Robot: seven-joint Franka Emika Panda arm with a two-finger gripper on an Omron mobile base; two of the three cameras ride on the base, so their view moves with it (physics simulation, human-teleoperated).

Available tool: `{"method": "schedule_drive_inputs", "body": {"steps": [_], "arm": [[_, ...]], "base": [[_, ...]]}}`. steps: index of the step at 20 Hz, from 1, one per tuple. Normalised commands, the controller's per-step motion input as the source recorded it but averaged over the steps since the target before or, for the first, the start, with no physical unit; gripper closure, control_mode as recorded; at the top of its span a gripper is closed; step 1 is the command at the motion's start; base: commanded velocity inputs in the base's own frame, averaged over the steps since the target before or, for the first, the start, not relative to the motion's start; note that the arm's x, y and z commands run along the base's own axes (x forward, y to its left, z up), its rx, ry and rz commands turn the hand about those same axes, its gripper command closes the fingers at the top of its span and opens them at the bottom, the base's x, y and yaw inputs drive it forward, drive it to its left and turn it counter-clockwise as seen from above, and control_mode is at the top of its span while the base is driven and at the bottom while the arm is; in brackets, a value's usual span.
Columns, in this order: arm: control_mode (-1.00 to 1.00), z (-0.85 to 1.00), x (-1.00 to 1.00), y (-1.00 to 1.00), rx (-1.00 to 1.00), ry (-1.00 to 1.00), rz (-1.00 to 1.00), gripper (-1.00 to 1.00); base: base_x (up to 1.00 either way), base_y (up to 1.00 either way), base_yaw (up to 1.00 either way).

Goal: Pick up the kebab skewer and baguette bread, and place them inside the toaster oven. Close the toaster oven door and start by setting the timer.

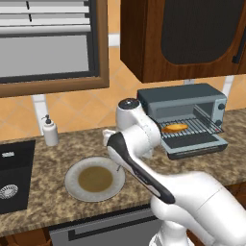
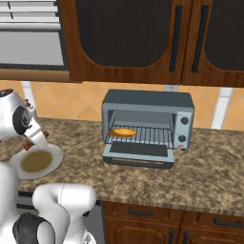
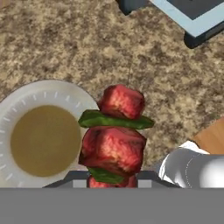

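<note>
The fingers (image 3: 113,180) grip the kebab skewer (image 3: 114,135), red meat chunks with green slices between.

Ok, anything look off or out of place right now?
Nothing stands out. The baguette bread lies on the rack in the toaster oven, the toaster oven door is down, and the kebab skewer is in the gripper above the plate.

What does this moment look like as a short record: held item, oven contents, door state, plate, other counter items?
held item: kebab skewer, red chunks and green pieces, in the tool, above the counter
oven contents: baguette on the rack of the toaster oven
door: oven door down, open
plate: plate near the sink, nothing on it
other: soap bottle behind the plate
</note>
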Motion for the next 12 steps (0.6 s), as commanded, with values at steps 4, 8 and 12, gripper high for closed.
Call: {"method": "schedule_drive_inputs", "body": {"steps": [4,8,12], "arm": [[-1.0,0.51,-0.25,-1.0,0.03,0.0,-0.24,1.0],[-1.0,0.42,-0.02,-1.0,0.04,0.0,-0.25,1.0],[-1.0,0.3,0.0,-1.0,0.05,0.0,-0.26,1.0]], "base": [[0.0,0.0,0.0],[0.0,0.0,0.0],[0.0,0.0,0.0]]}}
